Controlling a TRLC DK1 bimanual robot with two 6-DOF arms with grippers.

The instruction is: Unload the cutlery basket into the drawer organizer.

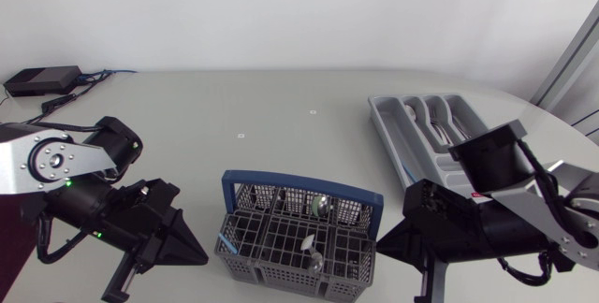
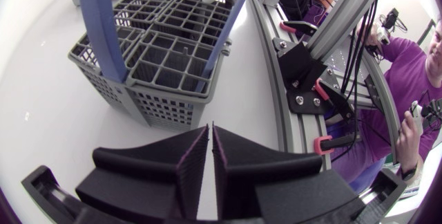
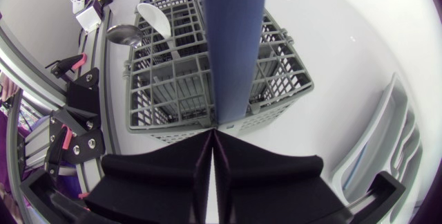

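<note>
Here, I am looking down on a white table (image 1: 281, 107), where a grey wire basket (image 1: 299, 242) is sitting at the near edge between my two arms. A blue handle (image 1: 299, 189) is standing up across the basket. Several spoons (image 1: 321, 206) are standing in the basket's compartments with their bowls up. A pale blue utensil (image 2: 222, 34) is leaning in the basket corner nearest my left arm.

My left gripper (image 1: 198, 254) is hovering just to the left of the basket and pointing toward it. Its fingers are pressed together and gripping nothing, and a strip of bare table is showing between them and the basket.

My right gripper (image 3: 213, 131) is sitting at the basket's right side. Its tip is right up against the basket wall, below the foot of the handle. I cannot tell whether it is touching the wall. Its fingers are also pressed flat together with nothing between them.

The organizer (image 1: 412, 130), a grey tray with long compartments, is lying beyond the basket and to its right, well apart from it. My right arm is covering the end nearest the basket. Some silver cutlery (image 1: 436, 125) is lying in its middle compartments.
</note>
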